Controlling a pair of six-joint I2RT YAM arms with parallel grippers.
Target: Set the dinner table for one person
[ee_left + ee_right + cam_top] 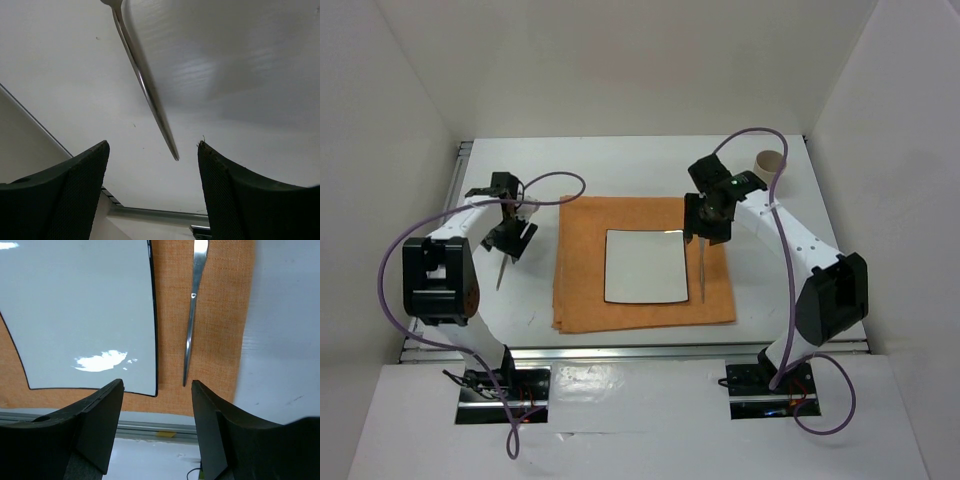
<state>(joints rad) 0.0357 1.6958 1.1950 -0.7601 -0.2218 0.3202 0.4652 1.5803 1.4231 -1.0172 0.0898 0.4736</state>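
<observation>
Left hand [152, 145] hangs released over a utensil [145, 85] on the white worktop [620, 165]. Right hand [157, 382], also released, hangs over a knife [192, 315] on the orange cloth [220, 315], beside the plate [75, 305].

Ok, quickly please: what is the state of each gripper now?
Left gripper: jaws open, holding nothing.
Right gripper: jaws open, holding nothing.

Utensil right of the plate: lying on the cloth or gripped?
Lying free. The utensil rests flat on the orange cloth beside the plate; the right gripper is open, clear of it.
</observation>
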